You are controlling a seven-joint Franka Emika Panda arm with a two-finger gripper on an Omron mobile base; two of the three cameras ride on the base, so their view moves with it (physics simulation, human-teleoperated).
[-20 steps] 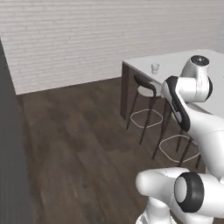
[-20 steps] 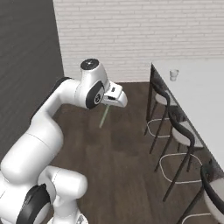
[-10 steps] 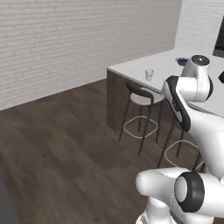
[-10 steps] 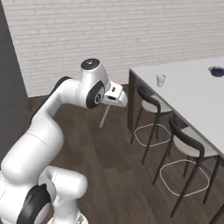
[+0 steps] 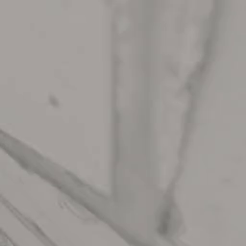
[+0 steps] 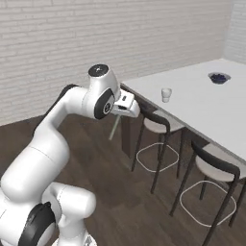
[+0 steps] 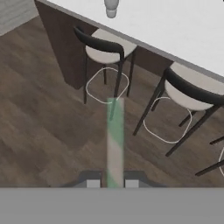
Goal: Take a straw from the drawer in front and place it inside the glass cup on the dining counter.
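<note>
The straw (image 7: 114,144), pale with green stripes, is pinched between the pressed-together tips of the gripper (image 7: 112,183) and sticks out over the dark wood floor (image 7: 39,131), well short of the glass cup (image 6: 166,94), which stands upright and empty near the edge of the white worktop (image 6: 211,115). Since half a second ago the whole scene has slid in the base views, so the camera has moved: the worktop and its stools (image 6: 156,126) sit nearer and more central, and the left base view has gone to a grey blur. The right base view takes in the grey bowl (image 6: 219,77) with dark blue contents farther along the worktop, while the hand view looks down the straw at two stools and the cup's base at its top edge.
</note>
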